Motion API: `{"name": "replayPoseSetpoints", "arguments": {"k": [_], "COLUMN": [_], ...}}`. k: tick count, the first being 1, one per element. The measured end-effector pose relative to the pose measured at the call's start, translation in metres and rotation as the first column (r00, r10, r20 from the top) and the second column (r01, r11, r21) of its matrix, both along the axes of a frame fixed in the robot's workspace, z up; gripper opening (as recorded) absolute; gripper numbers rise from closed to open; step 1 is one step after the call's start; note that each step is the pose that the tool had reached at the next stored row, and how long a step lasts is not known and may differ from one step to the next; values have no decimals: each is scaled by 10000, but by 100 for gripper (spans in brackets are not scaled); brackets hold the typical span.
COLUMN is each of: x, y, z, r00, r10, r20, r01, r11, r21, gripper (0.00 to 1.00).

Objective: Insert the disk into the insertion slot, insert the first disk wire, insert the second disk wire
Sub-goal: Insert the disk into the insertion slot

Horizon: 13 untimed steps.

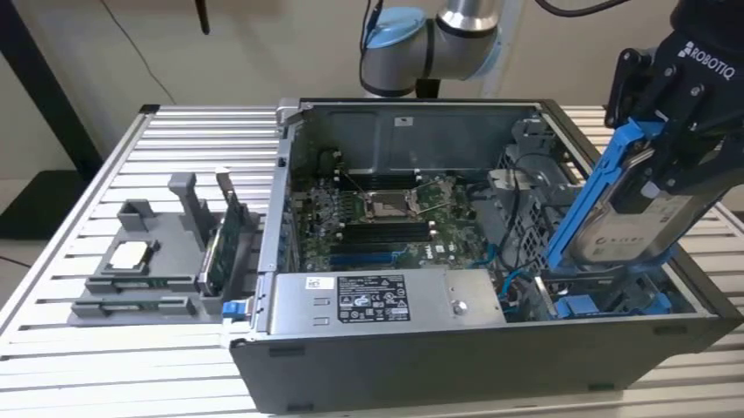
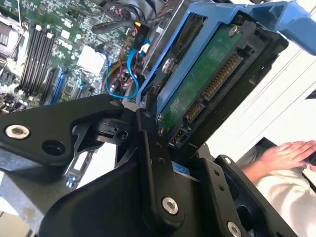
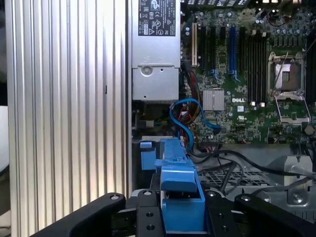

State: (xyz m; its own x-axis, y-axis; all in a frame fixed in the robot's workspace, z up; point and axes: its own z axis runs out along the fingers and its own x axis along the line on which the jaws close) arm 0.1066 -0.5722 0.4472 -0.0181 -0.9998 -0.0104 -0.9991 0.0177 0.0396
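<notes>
Disk [image 1: 616, 233] in its blue carrier is clamped tight in the gripper [image 1: 672, 178], hanging tilted just above the insertion slot [image 1: 587, 306] at the exterior view's right end of the open computer case [image 1: 465, 370], so I'd say step one isn't finished. Blue wires [image 3: 172, 113] lie loose beside the motherboard [image 3: 247, 74], and the disk's connectors [image 2: 212, 89] look bare, so both wire steps are left.

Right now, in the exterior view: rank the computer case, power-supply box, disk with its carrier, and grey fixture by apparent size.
1. computer case
2. grey fixture
3. power-supply box and disk: these look about alike. The disk is held up above the case and may be nearer the camera, so I am not ranking the two.
</notes>
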Motion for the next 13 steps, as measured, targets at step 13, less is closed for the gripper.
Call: {"name": "replayPoseSetpoints", "arguments": {"k": [13], "x": [0], "y": [0], "z": [-94], "r00": [10000], "r10": [0], "r20": [0], "r01": [0], "r11": [10000], "r21": [-1], "gripper": [33]}}
